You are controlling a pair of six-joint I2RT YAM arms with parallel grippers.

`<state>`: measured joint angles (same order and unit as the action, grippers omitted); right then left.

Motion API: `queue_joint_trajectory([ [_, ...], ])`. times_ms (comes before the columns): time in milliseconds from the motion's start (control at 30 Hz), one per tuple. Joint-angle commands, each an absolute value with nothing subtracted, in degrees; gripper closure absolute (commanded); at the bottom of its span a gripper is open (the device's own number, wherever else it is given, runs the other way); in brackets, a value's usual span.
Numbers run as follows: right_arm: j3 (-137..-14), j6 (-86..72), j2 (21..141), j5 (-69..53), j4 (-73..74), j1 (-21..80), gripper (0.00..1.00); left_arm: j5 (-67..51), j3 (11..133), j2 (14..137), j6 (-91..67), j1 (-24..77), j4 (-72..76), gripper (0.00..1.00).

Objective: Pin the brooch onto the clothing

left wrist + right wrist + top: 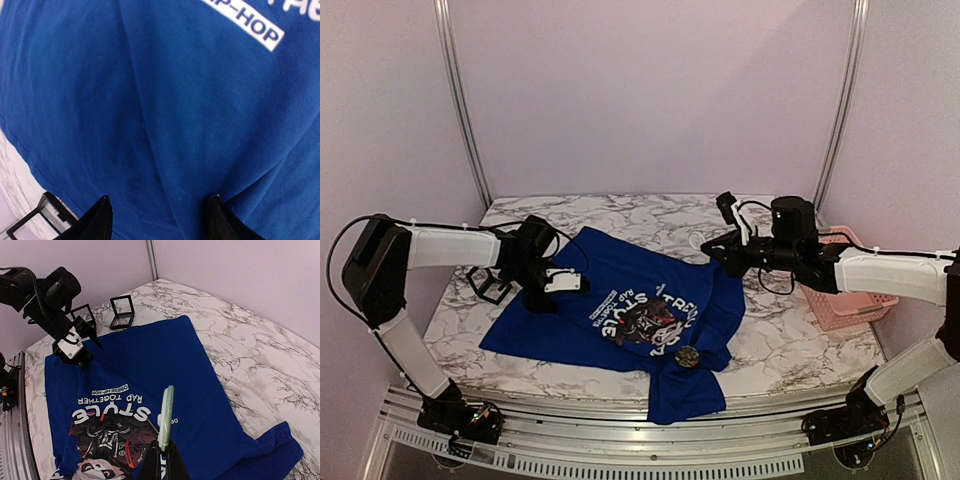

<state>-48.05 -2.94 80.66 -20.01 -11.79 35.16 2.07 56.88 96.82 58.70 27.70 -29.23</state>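
Note:
The clothing, a royal-blue T-shirt (620, 285), lies spread on the marble table with its panda print (650, 320) facing up. A small dark round ornament sits on the shirt just below the print. My left gripper (159, 207) is open, its fingertips (102, 212) resting on the blue cloth (150, 100) at the shirt's left side, a soft fold running between them. My right gripper (163, 447) hovers above the shirt's right side, shut on the brooch, a thin pale-green disc (165, 415) seen edge-on, with a white clasp and a thin pin on its back.
Two open black square boxes (122, 312) (82, 315) stand on the marble beyond the shirt's left edge; one shows beside my left fingers (30, 220). A pink basket (850, 290) sits at the table's right edge. Walls close in the back and sides.

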Motion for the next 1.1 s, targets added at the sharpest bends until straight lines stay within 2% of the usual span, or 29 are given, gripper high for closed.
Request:
queue_joint_trajectory([
  [0,-49.7,-1.7,81.9,-20.1,-12.6,34.7,1.0,-4.8,62.2,96.8,58.7,30.9,-41.3,0.34],
  [100,-49.9,-1.3,82.5,-20.4,-11.6,34.7,1.0,-12.3,69.0,94.8,53.3,39.0,-45.6,0.33],
  [233,-49.5,-1.0,82.6,-21.4,-11.5,34.7,1.0,-19.3,71.1,92.9,45.5,49.8,-37.2,0.34],
  [333,-48.5,-1.3,82.1,-21.6,-12.1,34.7,1.0,-22.7,69.6,93.4,39.3,55.6,-30.0,0.36],
  [433,-47.3,-1.6,81.0,-22.4,-12.7,34.6,1.0,-24.4,64.3,92.9,38.4,59.5,-23.7,0.34],
  [533,-46.6,-1.5,80.2,-22.7,-12.6,34.7,1.0,-22.7,61.1,93.7,38.6,61.7,-18.1,0.3],
  [667,-46.3,-1.3,80.1,-23.7,-12.8,34.7,1.0,-14.3,64.2,97.9,31.8,62.8,-12.8,0.29],
  [1067,-46.5,-0.6,79.7,-24.2,-13.0,34.7,1.0,-12.6,59.2,98.9,26.8,63.2,-12.4,0.39],
])
